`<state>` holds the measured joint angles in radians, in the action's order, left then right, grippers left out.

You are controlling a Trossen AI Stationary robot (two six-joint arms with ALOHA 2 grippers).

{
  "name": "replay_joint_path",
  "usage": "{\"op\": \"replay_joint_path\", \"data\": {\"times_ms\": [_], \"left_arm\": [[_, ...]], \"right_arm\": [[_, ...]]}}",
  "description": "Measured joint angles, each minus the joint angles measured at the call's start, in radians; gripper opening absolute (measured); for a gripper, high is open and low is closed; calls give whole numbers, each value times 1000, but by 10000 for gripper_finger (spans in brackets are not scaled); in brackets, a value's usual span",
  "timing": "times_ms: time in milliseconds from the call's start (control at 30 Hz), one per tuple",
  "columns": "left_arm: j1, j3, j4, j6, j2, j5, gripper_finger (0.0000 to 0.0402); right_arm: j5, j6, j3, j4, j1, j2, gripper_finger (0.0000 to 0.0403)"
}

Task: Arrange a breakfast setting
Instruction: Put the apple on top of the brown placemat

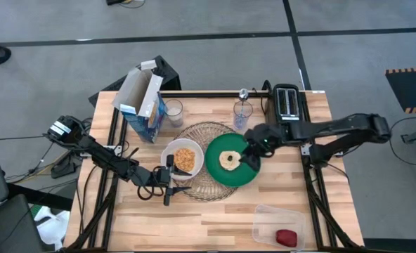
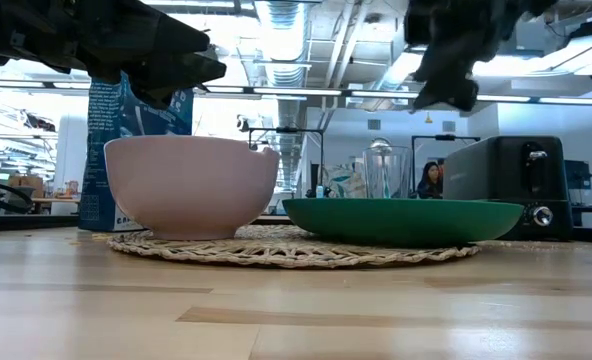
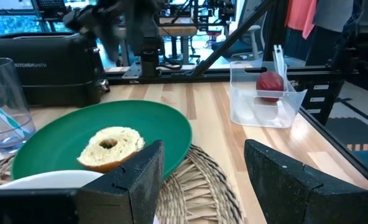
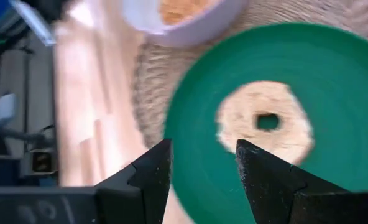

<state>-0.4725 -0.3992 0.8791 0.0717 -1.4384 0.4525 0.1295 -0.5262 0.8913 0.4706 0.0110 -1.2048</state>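
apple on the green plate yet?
No: in the high view the red apple sits in the clear plastic tub at the table's near right corner, and the green plate holds only the bagel.

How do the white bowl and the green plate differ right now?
The bowl is white, deep and smaller; the plate is green, shallow and wider. The bowl holds cereal; the plate holds a bagel. Both sit side by side on the woven mat.
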Motion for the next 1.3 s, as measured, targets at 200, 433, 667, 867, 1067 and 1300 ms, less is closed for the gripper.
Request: {"op": "replay_joint_path", "data": {"times_ms": [200,433,667,867,1067,1300], "left_arm": [[1,0,1,3,0,1,210],[1,0,2,-9,0,-25,210],[-8,0,-6,21,0,-98,210],[-72,0,-19,82,-4,-132,210],[-161,0,5,129,-4,-114,210],[-279,0,2,172,-4,-13,210]], "right_arm": [[-52,0,0,-7,125,36,205],[-112,-99,15,7,236,8,204],[-188,-179,159,99,355,-83,204],[-248,-257,301,194,446,-178,204],[-266,-386,446,270,555,-285,204],[-294,-539,644,429,673,-425,204]]}}
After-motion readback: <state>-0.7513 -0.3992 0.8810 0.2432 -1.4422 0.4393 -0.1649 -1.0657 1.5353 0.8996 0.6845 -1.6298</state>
